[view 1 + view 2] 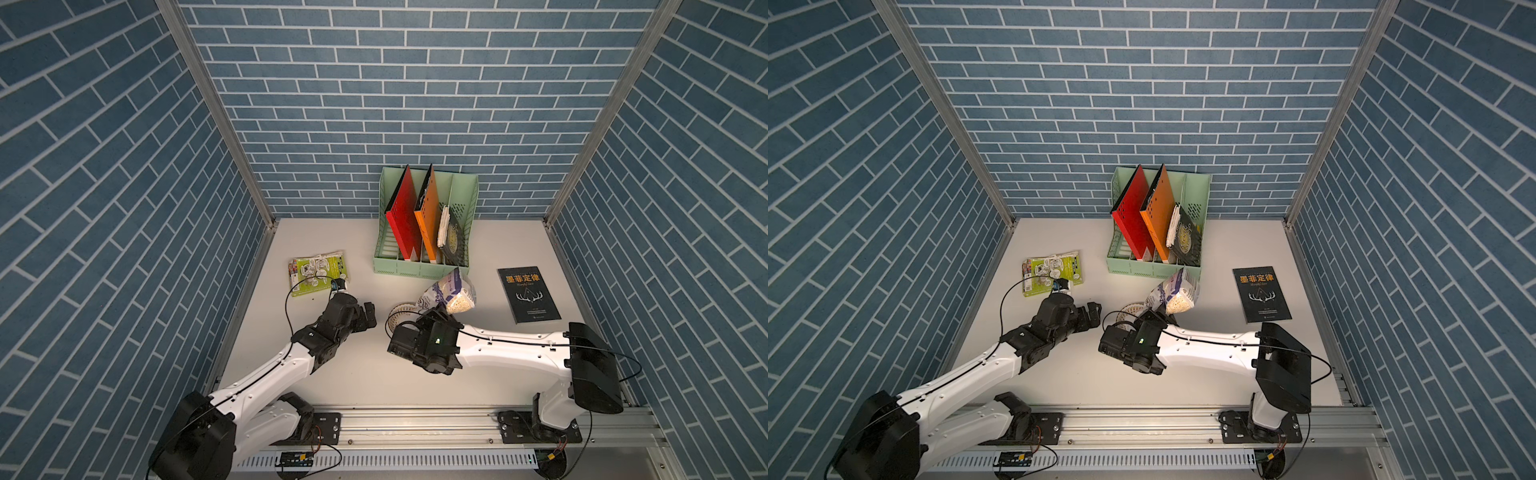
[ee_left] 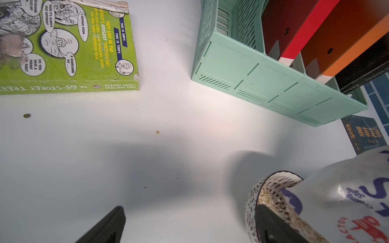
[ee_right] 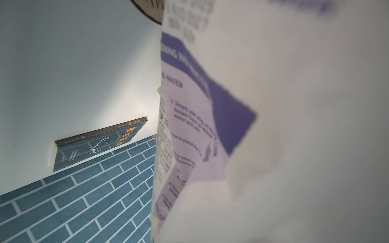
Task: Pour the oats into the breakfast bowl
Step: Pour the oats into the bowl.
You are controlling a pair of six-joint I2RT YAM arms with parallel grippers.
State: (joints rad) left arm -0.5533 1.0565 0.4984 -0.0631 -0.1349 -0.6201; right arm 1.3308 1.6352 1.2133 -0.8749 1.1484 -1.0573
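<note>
Right fingers [image 1: 439, 312] on "Creamy Style" pouch [image 2: 336, 178]

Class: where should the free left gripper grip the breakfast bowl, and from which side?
Probably the thin rim of the breakfast bowl nearest the left gripper, one finger inside, one outside, approaching from the robot's left: the oats pouch covers the opposite side.

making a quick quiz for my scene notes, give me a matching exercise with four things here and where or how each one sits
1 oats pouch
2 breakfast bowl
3 black book
4 red folder

a standing in the mint file rack
b tilted, mouth at the bowl
c lying flat on the table, cover up
d upright on the table, oats inside

Pairs: 1-b, 2-d, 3-c, 4-a
</note>
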